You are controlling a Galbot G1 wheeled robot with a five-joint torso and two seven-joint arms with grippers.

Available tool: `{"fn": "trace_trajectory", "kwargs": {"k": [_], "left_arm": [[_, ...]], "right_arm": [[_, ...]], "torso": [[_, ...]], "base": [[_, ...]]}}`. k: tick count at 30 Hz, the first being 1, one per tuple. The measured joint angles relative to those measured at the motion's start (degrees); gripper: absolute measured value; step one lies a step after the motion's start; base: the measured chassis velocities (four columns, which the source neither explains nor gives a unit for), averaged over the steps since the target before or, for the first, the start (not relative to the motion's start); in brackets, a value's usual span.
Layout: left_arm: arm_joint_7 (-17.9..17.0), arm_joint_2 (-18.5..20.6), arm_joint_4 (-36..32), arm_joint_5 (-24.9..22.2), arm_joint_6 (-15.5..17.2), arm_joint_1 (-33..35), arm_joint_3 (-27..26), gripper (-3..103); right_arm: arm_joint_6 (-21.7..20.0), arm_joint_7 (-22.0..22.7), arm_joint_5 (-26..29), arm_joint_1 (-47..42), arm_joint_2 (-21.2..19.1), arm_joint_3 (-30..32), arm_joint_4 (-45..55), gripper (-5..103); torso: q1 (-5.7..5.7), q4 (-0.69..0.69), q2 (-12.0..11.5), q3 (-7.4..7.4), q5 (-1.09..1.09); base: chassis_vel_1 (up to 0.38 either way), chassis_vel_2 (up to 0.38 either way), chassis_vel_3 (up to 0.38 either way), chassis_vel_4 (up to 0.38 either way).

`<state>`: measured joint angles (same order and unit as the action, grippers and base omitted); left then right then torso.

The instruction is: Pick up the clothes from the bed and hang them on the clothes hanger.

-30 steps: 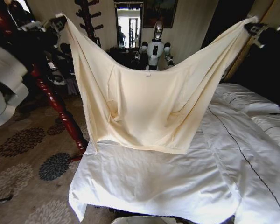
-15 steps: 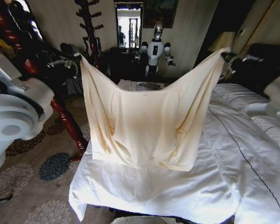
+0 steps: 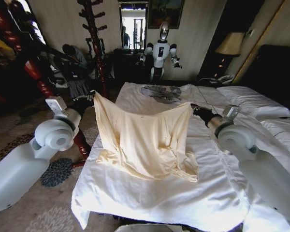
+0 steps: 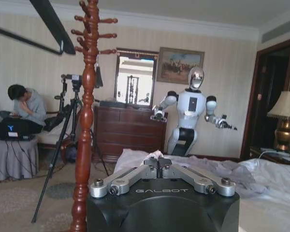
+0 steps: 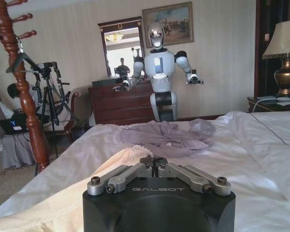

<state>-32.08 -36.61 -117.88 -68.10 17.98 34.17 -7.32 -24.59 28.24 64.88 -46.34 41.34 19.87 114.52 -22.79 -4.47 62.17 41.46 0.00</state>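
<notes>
The clothes (image 3: 145, 140), a pale cream-yellow garment, hang between my two grippers, and their lower part rests crumpled on the bed (image 3: 150, 198). My left gripper (image 3: 92, 95) is shut on one top corner near the bed's left edge. My right gripper (image 3: 193, 107) is shut on the other corner over the duvet. The left wrist view shows that gripper (image 4: 158, 162) shut with a bit of cream cloth at its tips. The right gripper (image 5: 153, 162) pinches the clothes (image 5: 63, 208) the same way. The black clothes hanger (image 4: 50, 21) hangs by the wooden coat stand (image 4: 84, 121).
A small grey-blue garment (image 3: 160, 92) lies at the far end of the bed. The reddish coat stand (image 3: 89, 29) rises left of the bed, with a tripod (image 4: 70, 125) beside it. A second robot (image 3: 159, 50) and a dresser stand by the back wall. A lamp (image 3: 228, 44) is at the far right.
Both arms came down and closer together. The clothes, earlier spread wide and high, now sag lower with their hem bunched on the duvet.
</notes>
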Motion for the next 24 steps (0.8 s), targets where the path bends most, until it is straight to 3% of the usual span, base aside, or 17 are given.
{"fn": "trace_trajectory", "kwargs": {"k": [3,8,14,18,24], "left_arm": [[2.4,-3.3,1.9,4.4,-1.1,3.9,1.5,0],[3.7,-6.3,3.8,7.5,-2.0,8.7,1.4,0],[4.2,-10.1,7.5,7.8,-2.8,10.5,0.7,0],[4.3,-12.0,7.8,6.8,-2.8,12.2,0.3,0],[4.3,-15.3,6.5,9.0,-2.8,16.2,1.7,0]], "right_arm": [[0.9,-0.9,-4.0,-3.1,1.9,-1.2,-2.0,0],[1.7,-2.2,-6.8,-4.2,3.7,-3.6,-4.0,0],[2.2,-2.8,-8.2,-3.9,5.1,-5.7,-6.0,0],[2.3,-2.9,-8.4,-4.6,5.1,-5.6,-6.1,0],[2.4,-3.1,-8.7,-6.8,5.0,-4.1,-6.2,0]], "torso": [[0.01,-0.01,0.0,-0.01,0.00],[0.02,0.02,0.0,-0.01,0.00],[0.02,0.00,0.0,-0.01,0.01],[0.02,0.00,0.0,-0.02,0.01],[0.03,0.00,0.0,-0.02,0.01]], "base": [[0.000,0.000,0.000,0.000],[0.000,0.000,0.000,0.000],[0.000,0.000,0.000,0.000],[0.000,0.000,0.000,0.000],[0.000,0.000,0.000,0.000]]}}
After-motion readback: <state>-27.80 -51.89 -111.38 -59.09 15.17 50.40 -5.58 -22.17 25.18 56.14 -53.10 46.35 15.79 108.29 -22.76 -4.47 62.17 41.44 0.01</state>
